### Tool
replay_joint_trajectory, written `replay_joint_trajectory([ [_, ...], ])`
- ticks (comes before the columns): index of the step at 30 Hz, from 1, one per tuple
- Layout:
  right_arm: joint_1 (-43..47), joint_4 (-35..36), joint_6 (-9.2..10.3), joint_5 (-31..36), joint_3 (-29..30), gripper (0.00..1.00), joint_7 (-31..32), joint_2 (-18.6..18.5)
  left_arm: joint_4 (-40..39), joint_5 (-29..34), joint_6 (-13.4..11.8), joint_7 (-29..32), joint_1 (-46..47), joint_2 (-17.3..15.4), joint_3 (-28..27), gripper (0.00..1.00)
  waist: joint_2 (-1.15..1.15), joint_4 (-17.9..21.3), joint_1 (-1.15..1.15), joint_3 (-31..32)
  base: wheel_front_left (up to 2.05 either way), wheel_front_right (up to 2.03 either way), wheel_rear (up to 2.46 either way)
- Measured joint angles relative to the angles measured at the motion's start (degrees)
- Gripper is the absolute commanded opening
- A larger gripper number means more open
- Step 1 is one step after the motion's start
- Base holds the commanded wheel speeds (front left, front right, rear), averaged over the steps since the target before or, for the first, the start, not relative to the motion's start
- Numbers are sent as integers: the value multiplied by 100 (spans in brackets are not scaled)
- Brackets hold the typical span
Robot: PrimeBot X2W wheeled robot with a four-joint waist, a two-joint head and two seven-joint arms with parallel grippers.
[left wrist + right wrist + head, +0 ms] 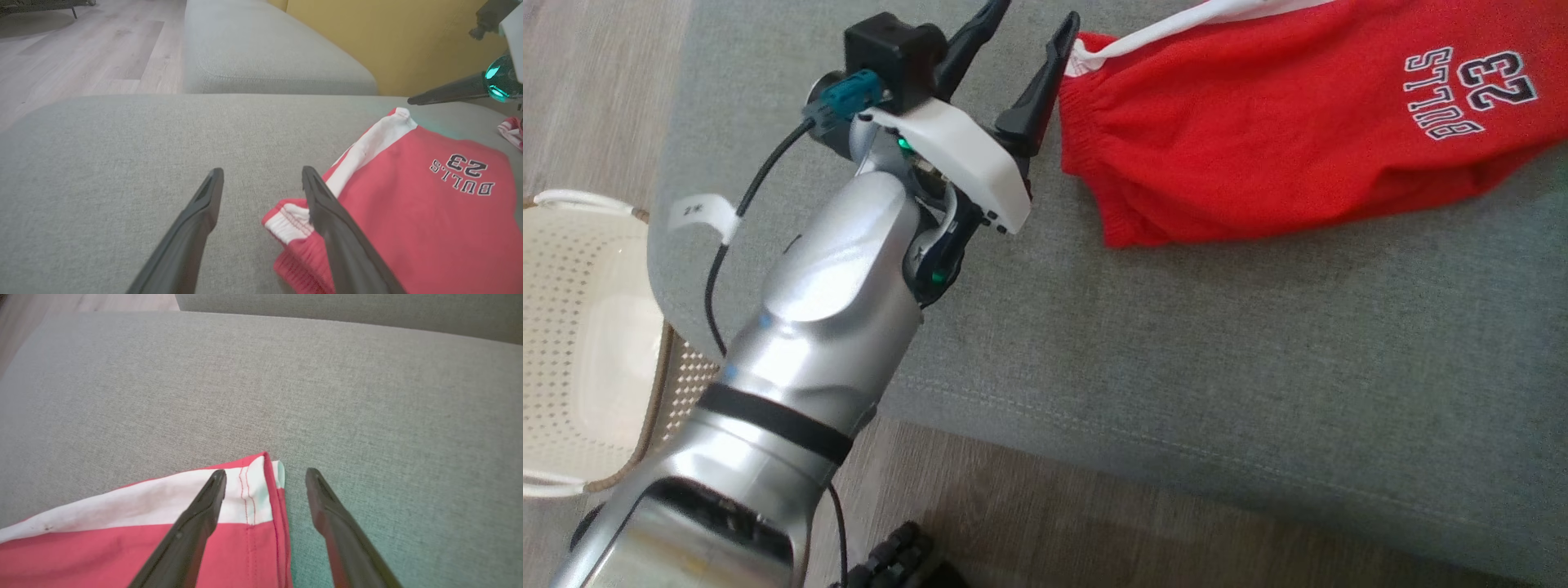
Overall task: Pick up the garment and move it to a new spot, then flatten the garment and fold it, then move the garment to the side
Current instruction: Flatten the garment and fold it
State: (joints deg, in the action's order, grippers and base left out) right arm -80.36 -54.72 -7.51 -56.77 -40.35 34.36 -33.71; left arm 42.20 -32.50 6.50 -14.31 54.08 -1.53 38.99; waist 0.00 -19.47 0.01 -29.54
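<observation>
- The left pincer (1036, 18) stands wide and empty, its two dark fingers pointing away from the robot over the grey sofa cushion (1176, 367).
- Just beside its right-hand finger lies the elastic waistband (1086, 139) of the red shorts (1258, 147). In the left wrist view that finger crosses in front of the waistband's corner, and whether it touches the cloth cannot be told.
- From the waistband the shorts slant ahead and to the right of the left pincer. The white side stripe (367, 147) runs along the edge nearest the pincer's own line.
- The right pincer (266, 473), also wide and holding nothing, hovers at the far end of that stripe. Its left-hand finger is over the hem corner (255, 490) and its right-hand finger is over bare cushion.
- Each arm therefore has its own end of the long axis: the left is nearer the waistband, the right nearer the leg hem.
- The shorts lie flat between them, and a fresh grip would likely call for the left pincer to shift right onto the waistband.
- To the left pincer's left the cushion is bare grey fabric, a likely spot for setting the shorts aside.
- Beyond the cushion's edge, a pale perforated basket (572, 327) sits on the floor.
</observation>
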Motion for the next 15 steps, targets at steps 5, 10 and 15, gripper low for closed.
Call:
replay_joint_trajectory([
  [5, 193, 202, 0, -26, 97, 100, -791, 9, -477, 218, -155, -9, -354, 9, -539, 100, 0, 91, 0, 181, 0, 0, 0],
  [10, 888, 832, 0, -96, 94, 100, -1851, 21, -1084, 581, -309, -25, -884, 10, -1187, 100, 0, 247, 0, 432, 0, 0, 0],
  [15, 1517, 1390, 0, -21, 65, 100, -2980, 19, -1872, 672, -399, -35, -1571, 3, -1881, 100, 0, 501, 0, 700, 0, 0, 0],
])
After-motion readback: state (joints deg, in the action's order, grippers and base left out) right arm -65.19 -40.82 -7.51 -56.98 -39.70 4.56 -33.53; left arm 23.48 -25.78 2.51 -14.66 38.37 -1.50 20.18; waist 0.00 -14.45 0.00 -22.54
